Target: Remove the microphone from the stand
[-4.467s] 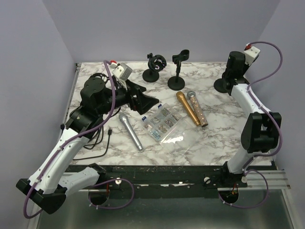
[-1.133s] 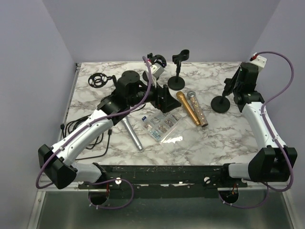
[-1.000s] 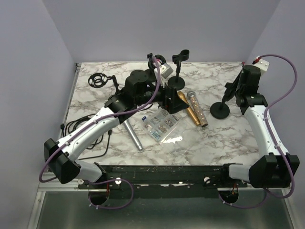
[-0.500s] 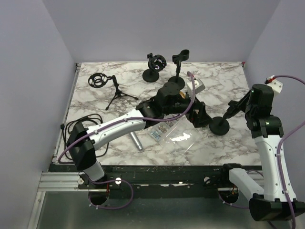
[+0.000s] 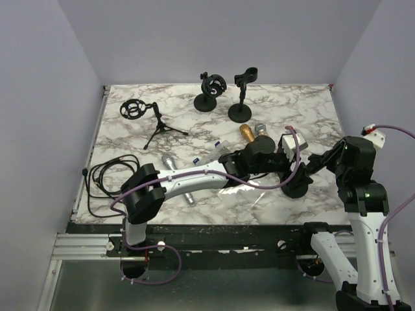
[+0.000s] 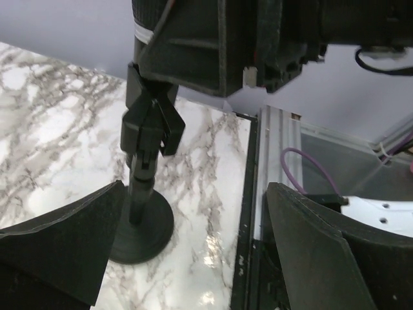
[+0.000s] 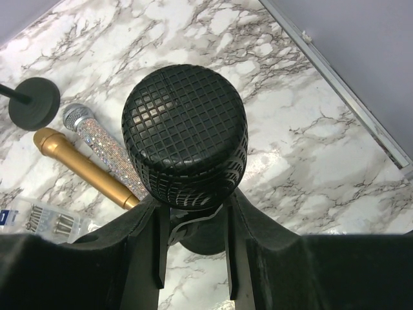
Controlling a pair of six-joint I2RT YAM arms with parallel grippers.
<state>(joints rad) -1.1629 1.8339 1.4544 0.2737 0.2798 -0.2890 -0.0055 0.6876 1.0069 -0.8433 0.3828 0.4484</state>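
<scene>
A black microphone [image 7: 185, 135] with a mesh head stands upright in a black stand whose round base [image 5: 297, 189] rests near the table's front right. My right gripper [image 7: 193, 258] is shut on the microphone's body just under the head; in the top view it [image 5: 319, 162] hangs over the stand. My left gripper [image 6: 193, 258] is open wide, its fingers [image 6: 61, 248] either side of the stand's stem, well above the table. The stand's stem and clip [image 6: 151, 119] rise by the left finger. In the top view the left gripper [image 5: 292, 180] hides most of the stand.
A gold microphone [image 5: 246, 131] and a glittery one [image 5: 260, 129] lie behind the left arm, a silver one [image 5: 174, 170] under it. Two empty stands [image 5: 241, 97] and a tripod shock mount [image 5: 139, 110] stand at the back. The table's right edge [image 6: 248, 194] is close.
My left arm has swung right across the table and now brackets the stand's stem. My right arm has drawn back toward the near right, bringing the stand and microphone with it.
</scene>
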